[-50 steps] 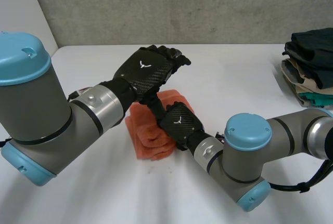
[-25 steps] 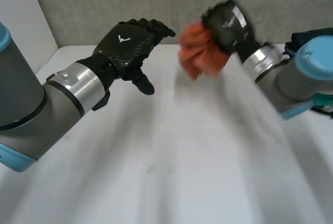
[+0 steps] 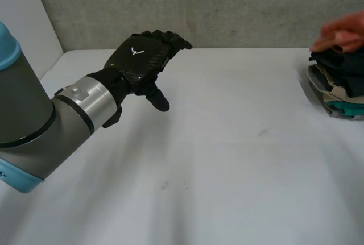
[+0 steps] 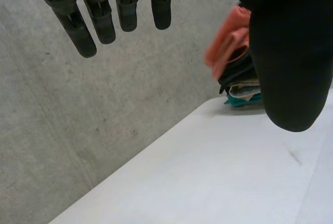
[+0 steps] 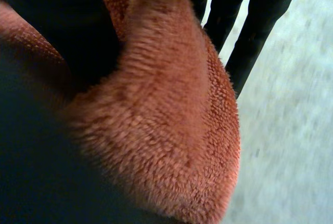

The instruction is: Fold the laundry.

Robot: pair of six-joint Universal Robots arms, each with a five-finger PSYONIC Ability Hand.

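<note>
Left hand (image 3: 142, 57) fingers (image 4: 104, 18) straight, apart, empty above surface (image 3: 227, 142); right hand (image 5: 257, 21) clamps orange towel (image 5: 171, 130); head view adds clothes stack (image 3: 341, 80).

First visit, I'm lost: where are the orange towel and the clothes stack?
orange towel (image 5: 171, 130): right wrist view, its fuzzy middle.
clothes stack (image 3: 344, 66): head view, its dark top garment.

Left arm (image 3: 34, 125) reaching forward, left hand (image 3: 142, 57) hovering, fingers (image 4: 104, 21) straight, right hand (image 5: 47, 21) curled round orange cloth (image 5: 171, 130)

Towel (image 3: 340, 33) over clothes stack (image 3: 341, 83) at table's (image 3: 227, 160) right edge
</note>
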